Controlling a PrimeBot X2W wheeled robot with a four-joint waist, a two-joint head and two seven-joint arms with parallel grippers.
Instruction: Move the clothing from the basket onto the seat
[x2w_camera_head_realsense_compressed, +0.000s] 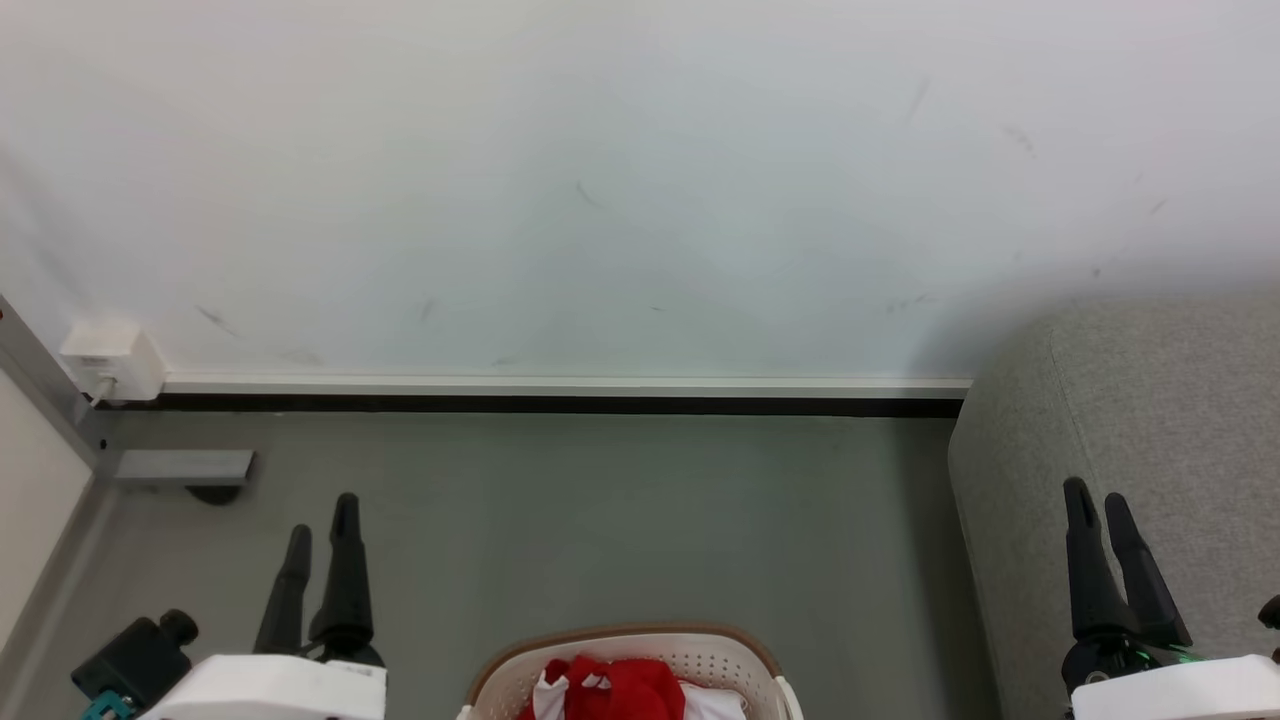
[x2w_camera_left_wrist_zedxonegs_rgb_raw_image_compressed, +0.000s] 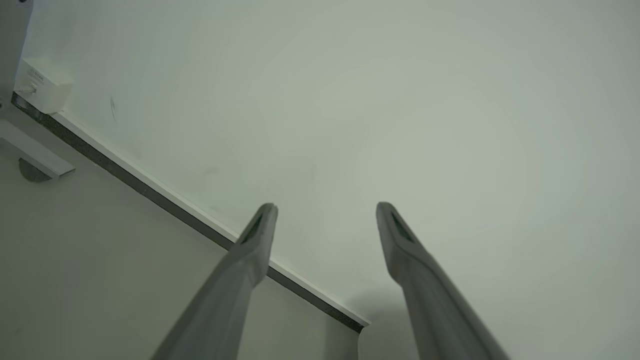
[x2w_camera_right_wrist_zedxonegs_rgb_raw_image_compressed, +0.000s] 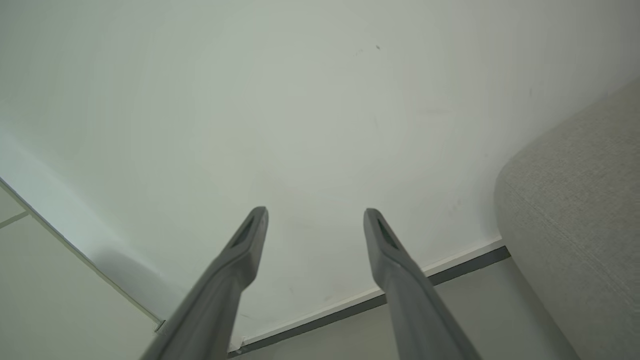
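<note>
Red clothing (x2w_camera_head_realsense_compressed: 615, 690) lies heaped in the cream basket (x2w_camera_head_realsense_compressed: 722, 641) on the grey floor (x2w_camera_head_realsense_compressed: 650, 520), low in the head view. The grey seat (x2w_camera_head_realsense_compressed: 1150, 400) stands to the right. The left end effector (x2w_camera_head_realsense_compressed: 322, 515) and the right end effector (x2w_camera_head_realsense_compressed: 1094, 493) hover with fingers parted, holding nothing.

**Grey floor carrying a basket and a seat**

The floor (x2w_camera_head_realsense_compressed: 620, 520) is plain matte grey and runs back to a dark skirting strip (x2w_camera_head_realsense_compressed: 560, 404) along the far wall. The basket (x2w_camera_head_realsense_compressed: 700, 655) stands at the floor's near edge, in the middle. It is cream-white and perforated, with a brown rim. The seat (x2w_camera_head_realsense_compressed: 1150, 400), grey fabric with a rounded corner, stands on the right and reaches back to the wall. In the far left corner a flat grey bar (x2w_camera_head_realsense_compressed: 185, 466) sits low over a dark rounded piece (x2w_camera_head_realsense_compressed: 212, 494).
</note>
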